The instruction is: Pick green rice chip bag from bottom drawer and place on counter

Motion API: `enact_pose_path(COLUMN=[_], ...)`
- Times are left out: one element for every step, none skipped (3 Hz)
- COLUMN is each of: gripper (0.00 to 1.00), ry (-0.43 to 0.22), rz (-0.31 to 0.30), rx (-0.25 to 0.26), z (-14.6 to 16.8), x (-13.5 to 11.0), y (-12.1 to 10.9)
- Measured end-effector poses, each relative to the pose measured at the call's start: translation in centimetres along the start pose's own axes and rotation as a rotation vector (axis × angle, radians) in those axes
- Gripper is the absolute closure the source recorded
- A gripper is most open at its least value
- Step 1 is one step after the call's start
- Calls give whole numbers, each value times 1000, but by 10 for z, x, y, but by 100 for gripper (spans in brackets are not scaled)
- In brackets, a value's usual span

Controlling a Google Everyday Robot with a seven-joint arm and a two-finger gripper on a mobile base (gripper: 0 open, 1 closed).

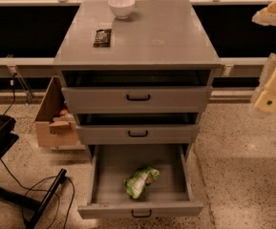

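Lower gripper (270,99), up at right, open or shut unclear, onto green rice chip bag (141,181) in bottom drawer (110,173). Pinch crumpled middle, lift straight

Gripper (270,92) sits at the far right edge of view. Cream-yellow plastic shell, blocky angled segments, matte. One small dark round hole or screw near its lower tip. Upper piece (273,14) above it is paler, off-white, with a stepped outline.

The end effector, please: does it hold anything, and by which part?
Nothing; the end effector is at right, and the green rice chip bag lies in the bottom drawer.
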State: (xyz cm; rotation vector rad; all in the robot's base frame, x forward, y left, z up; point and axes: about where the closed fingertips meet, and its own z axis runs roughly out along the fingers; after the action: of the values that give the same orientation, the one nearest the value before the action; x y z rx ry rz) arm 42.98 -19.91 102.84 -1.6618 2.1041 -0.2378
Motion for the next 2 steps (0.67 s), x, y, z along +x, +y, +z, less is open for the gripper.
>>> enact_pose_path(gripper=[0,0], ry=[0,-37], rz=[0,1], rx=[0,-3], z=[0,24], x=[0,0], y=[0,12])
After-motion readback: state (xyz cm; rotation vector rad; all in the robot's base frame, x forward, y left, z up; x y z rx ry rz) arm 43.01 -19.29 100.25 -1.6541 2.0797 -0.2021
